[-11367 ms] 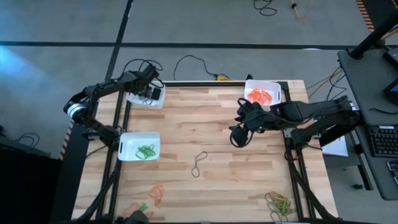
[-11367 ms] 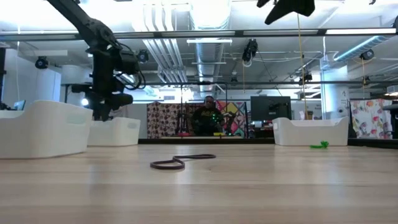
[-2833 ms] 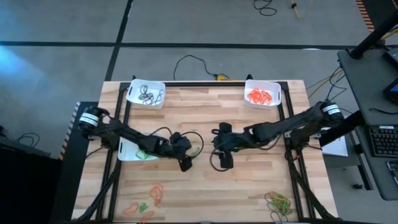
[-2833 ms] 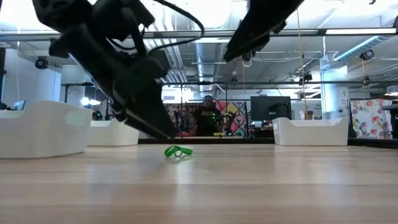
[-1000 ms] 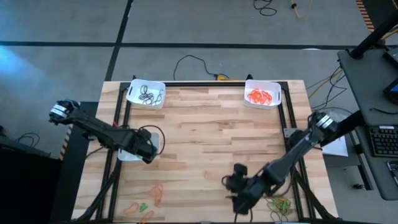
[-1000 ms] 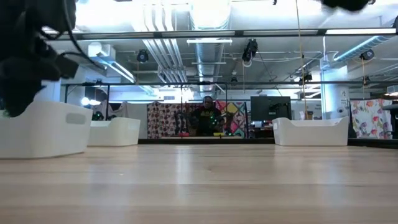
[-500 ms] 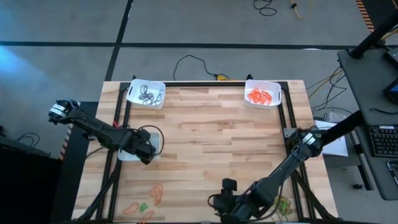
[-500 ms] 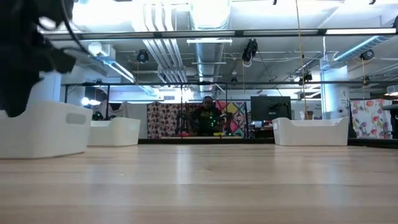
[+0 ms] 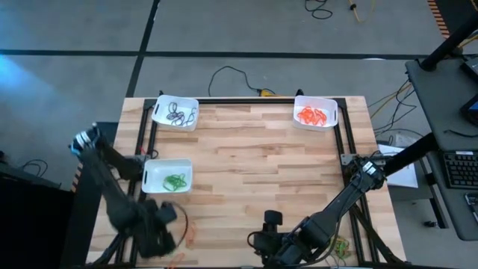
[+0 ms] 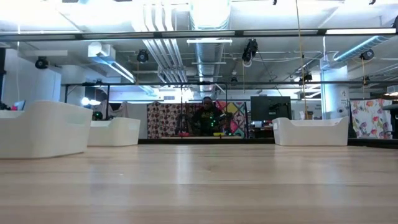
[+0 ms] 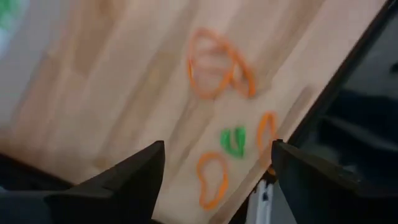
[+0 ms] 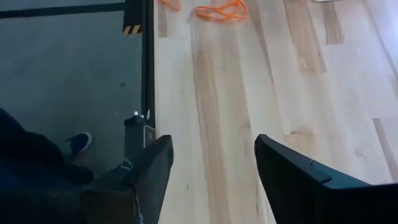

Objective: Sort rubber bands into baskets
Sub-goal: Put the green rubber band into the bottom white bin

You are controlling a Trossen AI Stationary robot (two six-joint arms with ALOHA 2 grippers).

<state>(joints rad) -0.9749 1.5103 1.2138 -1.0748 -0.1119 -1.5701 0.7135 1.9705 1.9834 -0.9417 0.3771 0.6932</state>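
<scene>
The left tool [image 11: 214,180] hangs open and empty above orange rubber bands [image 11: 214,62] and a green rubber band [image 11: 234,139] at the surface's [image 9: 254,164] near-left edge. The right tool [image 12: 211,168], also open and empty, hovers at the near edge. Green bands lie in the left basket [image 9: 167,177].

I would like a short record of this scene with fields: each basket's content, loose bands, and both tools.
far-left basket: dark rubber bands
near-left basket: green rubber bands
far-right basket: orange rubber bands
loose bands: orange and green, near the table's near-left edge
left tool: open, empty, above those loose bands
right tool: open, empty, at the near edge
</scene>
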